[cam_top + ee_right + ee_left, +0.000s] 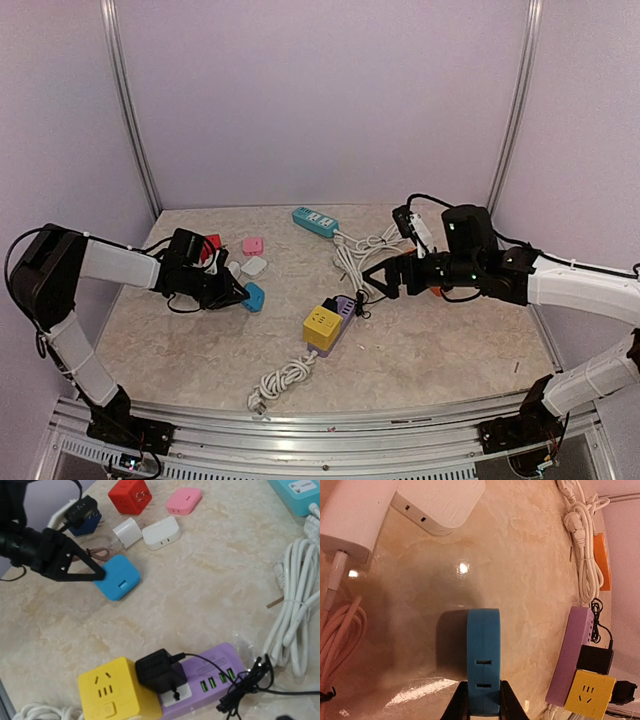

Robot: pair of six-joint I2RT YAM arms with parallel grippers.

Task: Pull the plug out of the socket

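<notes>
The left jaws are clamped shut on the near edge of a blue adapter (483, 660), which is held tilted on its side, its two slots facing the wrist camera. Behind it lie two white adapters (161, 531), a pink one (183, 500) and a red cube (130, 495), with a pinkish cable (342, 630) looped at the left. The right jaws stand wide open, held above the worktop near the purple strip (210, 672) and touching nothing. The black plug (159, 669) sits seated in that strip, just beside the yellow cube (112, 690) at the strip's end; its thin black cord (245, 685) runs along the strip and bunches at the far end. The strip lies near the middle of the worktop, between the two arms. A coiled white cable (295, 630) lies beside the strip on the right, and a teal strip (314, 222) lies toward the back wall.
</notes>
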